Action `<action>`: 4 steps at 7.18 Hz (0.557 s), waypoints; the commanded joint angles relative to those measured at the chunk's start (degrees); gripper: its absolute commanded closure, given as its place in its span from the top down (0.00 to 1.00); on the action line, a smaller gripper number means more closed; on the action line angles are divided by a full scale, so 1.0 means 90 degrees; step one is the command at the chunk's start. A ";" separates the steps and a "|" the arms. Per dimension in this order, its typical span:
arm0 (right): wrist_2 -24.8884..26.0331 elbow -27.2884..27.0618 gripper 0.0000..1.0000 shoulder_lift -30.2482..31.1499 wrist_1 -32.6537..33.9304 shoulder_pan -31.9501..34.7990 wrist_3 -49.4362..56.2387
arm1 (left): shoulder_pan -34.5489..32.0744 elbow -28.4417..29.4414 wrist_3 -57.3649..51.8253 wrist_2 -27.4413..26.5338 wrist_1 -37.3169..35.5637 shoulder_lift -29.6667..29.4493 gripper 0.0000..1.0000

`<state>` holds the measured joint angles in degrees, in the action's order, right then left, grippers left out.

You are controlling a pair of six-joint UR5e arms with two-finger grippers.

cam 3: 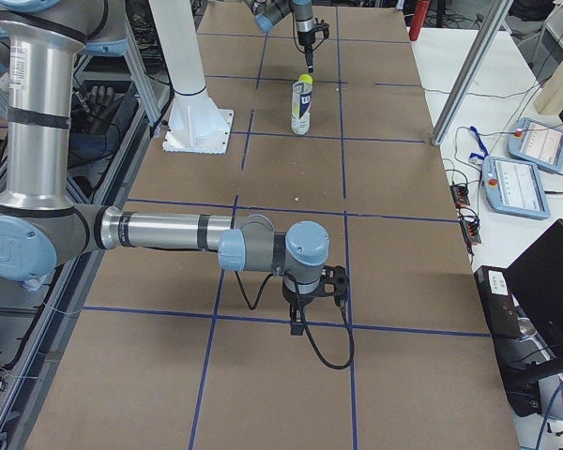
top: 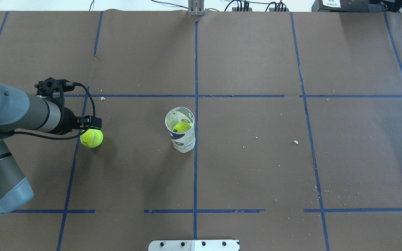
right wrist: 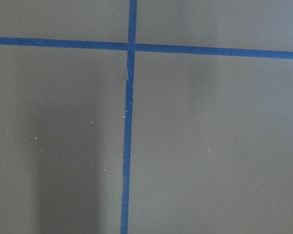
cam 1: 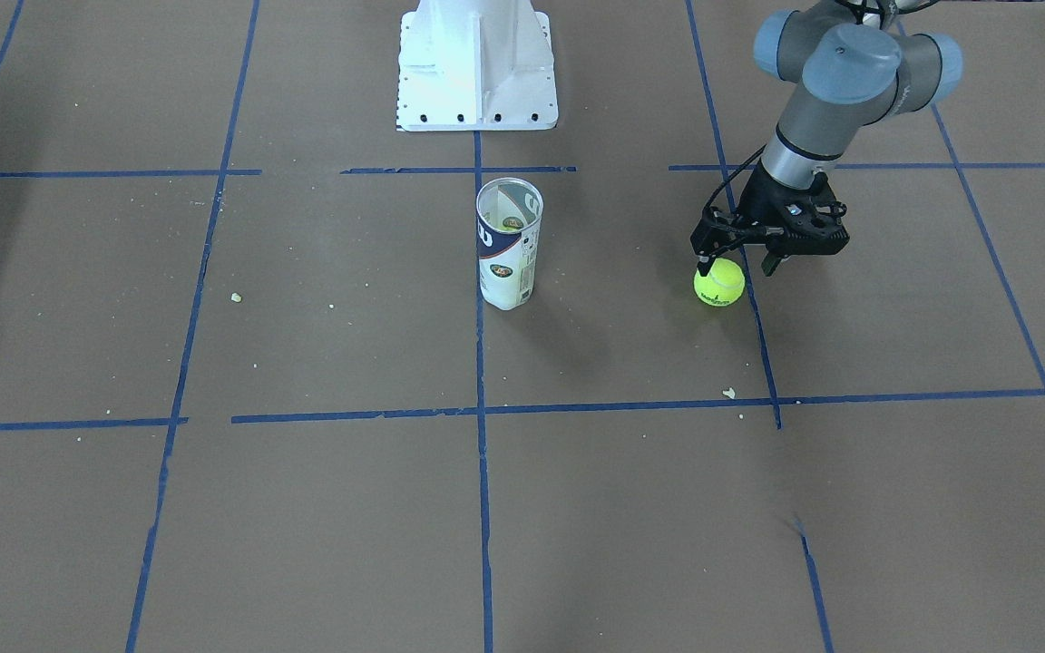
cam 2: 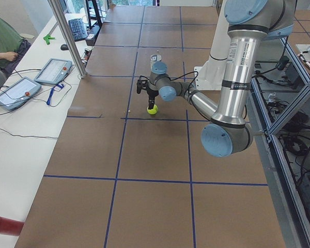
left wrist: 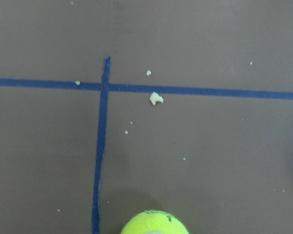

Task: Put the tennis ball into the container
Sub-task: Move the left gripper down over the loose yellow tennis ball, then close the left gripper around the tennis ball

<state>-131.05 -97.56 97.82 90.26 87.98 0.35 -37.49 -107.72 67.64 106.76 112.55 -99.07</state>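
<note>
A yellow-green tennis ball [cam 1: 719, 282] [top: 91, 138] lies on the brown table towards my left side. My left gripper [cam 1: 737, 266] [top: 90, 128] points down just over it. Its jaws stand apart, wider than the ball, with both fingers still above the ball. The left wrist view catches only the ball's top [left wrist: 154, 223] at its bottom edge. The clear container [cam 1: 509, 245] [top: 183, 137] stands upright mid-table, its mouth open, and a second tennis ball [top: 182, 127] sits inside. My right gripper [cam 3: 305, 319] hangs low over bare table; it is open.
Blue tape lines [cam 1: 482, 410] grid the brown paper. The white robot base [cam 1: 477, 68] stands behind the tube. Small pale crumbs [cam 1: 728, 393] [left wrist: 156, 98] lie scattered. A side bench with control pendants [cam 2: 54, 70] runs along the far edge.
</note>
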 commanded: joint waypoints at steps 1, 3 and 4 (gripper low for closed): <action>0.0000 0.0000 1.00 0.0000 0.0000 0.0000 0.0000 | 0.0268 0.0210 0.0121 -0.0259 0.0024 -0.0008 1.00; 0.0000 0.0000 1.00 0.0000 0.0000 0.0000 0.0000 | 0.0366 0.0443 0.0121 -0.0290 0.0024 -0.0076 1.00; 0.0000 0.0000 1.00 0.0000 0.0000 0.0000 0.0000 | 0.0395 0.0551 0.0112 -0.0290 0.0024 -0.0134 1.00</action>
<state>-131.05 -97.56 97.82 90.26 87.98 0.35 -34.29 -104.07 68.70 104.26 112.76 -99.71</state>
